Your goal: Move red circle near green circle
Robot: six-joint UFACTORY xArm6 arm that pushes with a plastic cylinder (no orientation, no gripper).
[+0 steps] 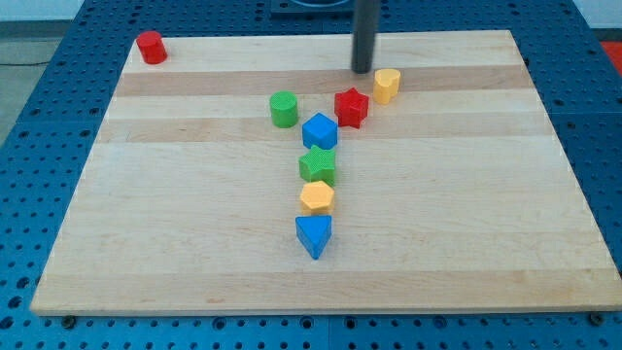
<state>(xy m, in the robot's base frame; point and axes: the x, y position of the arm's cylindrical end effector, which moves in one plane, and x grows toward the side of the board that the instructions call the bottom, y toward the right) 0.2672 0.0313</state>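
Observation:
The red circle stands in the board's top left corner. The green circle stands near the middle of the board, toward the top. My tip is at the view's top centre, well to the right of the red circle and up and to the right of the green circle. It is just left of a yellow block and above a red star, touching neither.
A blue cube, a green star, a yellow hexagon and a blue triangle form a column below the green circle's right. The wooden board lies on a blue perforated table.

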